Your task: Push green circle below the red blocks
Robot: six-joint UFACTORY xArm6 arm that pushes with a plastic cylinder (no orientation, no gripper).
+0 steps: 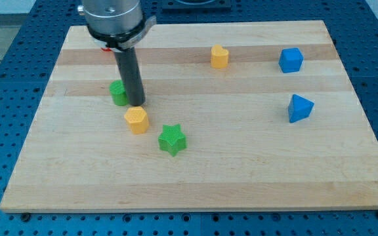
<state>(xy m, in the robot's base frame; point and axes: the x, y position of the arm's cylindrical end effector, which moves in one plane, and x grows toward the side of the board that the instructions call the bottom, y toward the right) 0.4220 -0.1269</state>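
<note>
Rig: I carry no pincer, so there is no open or closed state to report; my arm ends in a straight dark rod.
My tip point(136, 103): it rests on the wooden board point(241, 170) in the view's left half, at the lower end of the rod.
Green circle point(118, 93): it sits just to the view's left of my tip, touching the rod or nearly so; the rod hides its right edge.
Red blocks: a small patch of red point(109, 46) shows at the view's top left, under the metal housing of my arm. I cannot tell its shape or how many blocks it is.
Yellow hexagonal block point(136, 120): it lies just below my tip toward the view's bottom, close to the rod's end but apart from it.
Green star point(172, 139): it lies to the lower right of the yellow hexagonal block, near it but not touching.
Yellow heart-like block point(220, 57): it stands near the view's top centre, well apart from my tip.
Blue cube point(291, 59): it stands at the view's upper right.
Blue triangular block point(300, 108): it lies below the blue cube, near the board's right edge.
</note>
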